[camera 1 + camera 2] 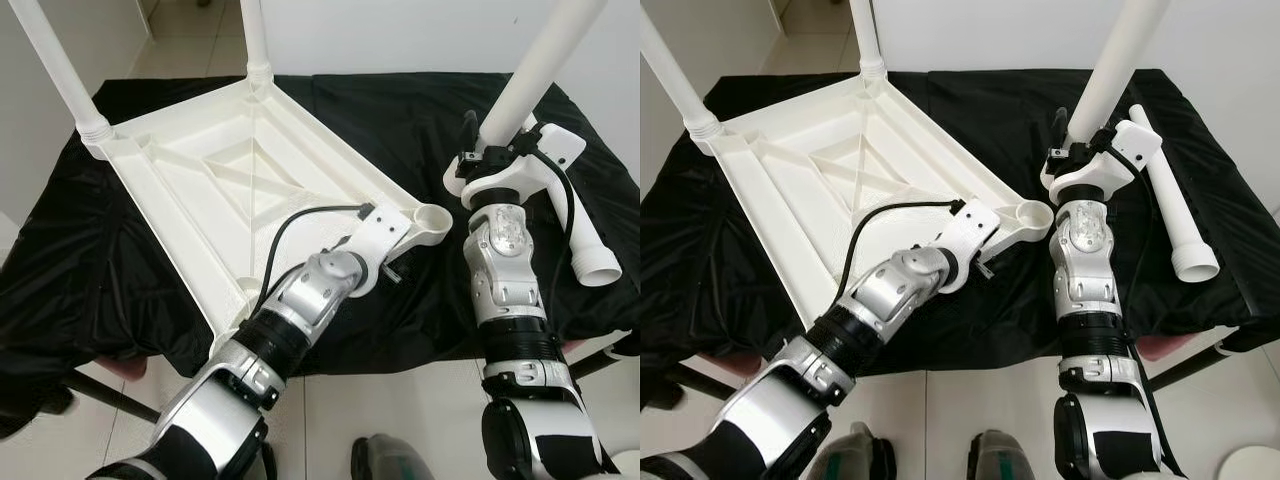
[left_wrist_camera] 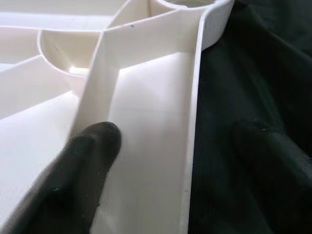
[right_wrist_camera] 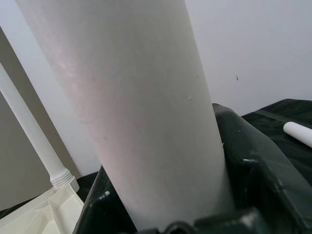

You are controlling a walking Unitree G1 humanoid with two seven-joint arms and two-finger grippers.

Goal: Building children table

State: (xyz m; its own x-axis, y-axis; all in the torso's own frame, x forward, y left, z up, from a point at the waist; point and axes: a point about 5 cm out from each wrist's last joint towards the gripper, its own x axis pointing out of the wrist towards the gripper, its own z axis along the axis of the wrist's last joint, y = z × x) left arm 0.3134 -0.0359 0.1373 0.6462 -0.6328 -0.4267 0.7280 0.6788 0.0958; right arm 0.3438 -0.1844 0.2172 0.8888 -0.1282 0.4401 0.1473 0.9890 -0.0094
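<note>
We log the white plastic children's tabletop lying upside down on the black cloth-covered surface, ribbed underside up. Two white tubular legs already stand in its far corner sockets. The near corner's round empty socket sits just ahead of our left gripper, between it and the right gripper.

Our left gripper straddles the tabletop's edge wall beside that socket: one black finger rests inside on the white rib floor, the other lies outside over the black cloth. The gap is moderate; we cannot tell whether the pads press the wall.

Our right gripper is closed around a third white plastic leg, held upright and tilted, above the cloth and just to the right of the empty socket, not yet in it.

A fourth white leg lies flat on the cloth, further right of the right gripper.
</note>
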